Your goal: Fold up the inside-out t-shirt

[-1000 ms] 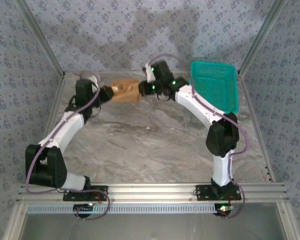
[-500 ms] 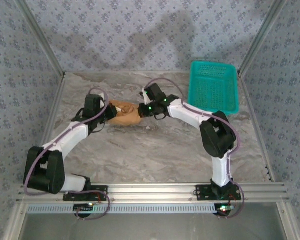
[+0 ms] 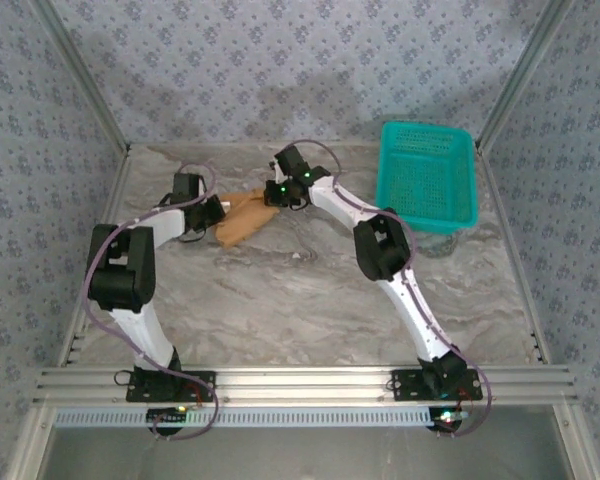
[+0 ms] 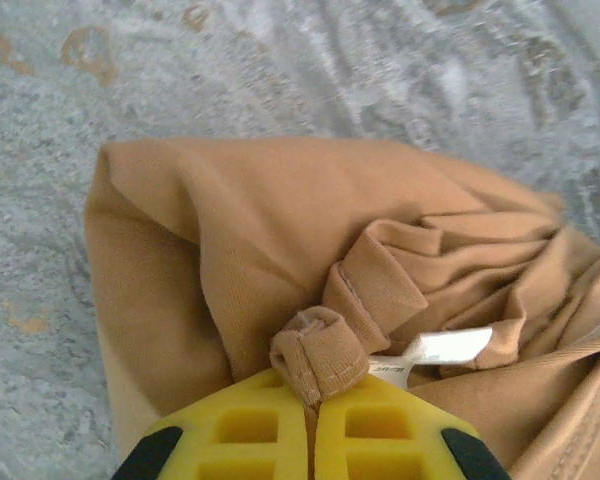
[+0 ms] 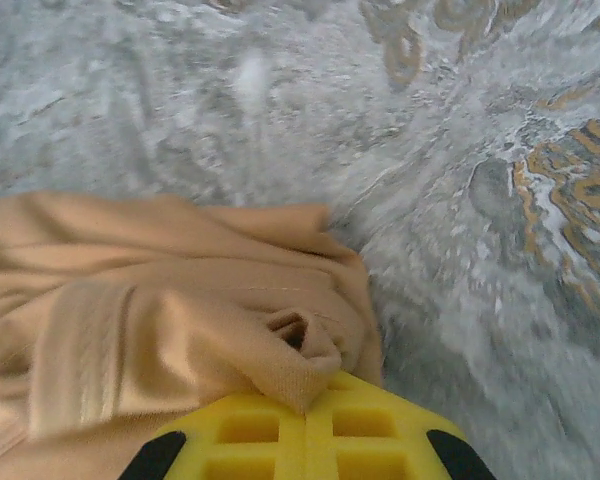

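Note:
The inside-out t-shirt is a tan bundle of soft fabric on the marble tabletop, a little left of middle. My left gripper is shut on a rolled hem of the t-shirt at its left end; a whitish label shows just right of the yellow fingers. My right gripper is shut on a fold of the t-shirt at its right end, the cloth bunching over the yellow fingertips. The shirt sags between the two grips.
A teal plastic basket stands at the back right of the table. Patterned walls and metal frame posts close in the back and sides. Bare marble stretches in front of the shirt to the near rail.
Both arms have reached forward and down, elbows lowered, and the grippers have shifted with the shirt. The bundle now rests low on the table.

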